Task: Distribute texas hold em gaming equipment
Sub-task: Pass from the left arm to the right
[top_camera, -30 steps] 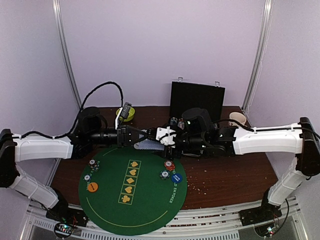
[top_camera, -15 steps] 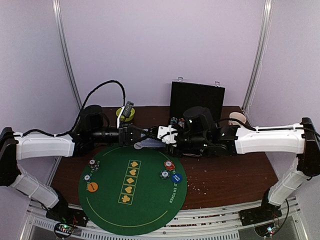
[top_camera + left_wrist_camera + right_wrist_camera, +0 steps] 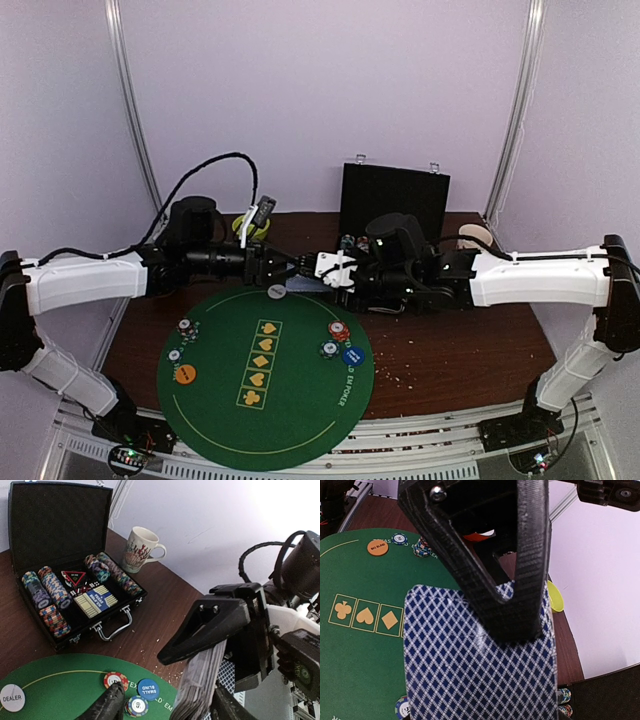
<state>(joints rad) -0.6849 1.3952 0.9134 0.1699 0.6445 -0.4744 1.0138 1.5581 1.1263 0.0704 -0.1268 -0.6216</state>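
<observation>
My two grippers meet above the far edge of the green mat [image 3: 265, 430]. A deck of blue-diamond-backed playing cards [image 3: 300, 285] [image 3: 200, 685] [image 3: 475, 665] hangs between them. My right gripper [image 3: 322, 278] is shut on the deck, its fingers holding the side edges. The left gripper [image 3: 283, 277] [image 3: 167, 706] stands open around the deck. On the mat lie a white dealer button [image 3: 12, 698], a blue small-blind button [image 3: 148, 689], an orange big-blind button [image 3: 185, 374] and several chips [image 3: 339, 329].
An open black case [image 3: 75, 595] of chip stacks and a boxed deck stands at the back of the brown table. A patterned mug [image 3: 140, 549] stands to the case's right, and a lime-green bowl [image 3: 250, 228] is behind the left arm.
The left gripper has opened and let go of the deck. The right gripper has closed on the deck. The left arm has shifted slightly right and back.
</observation>
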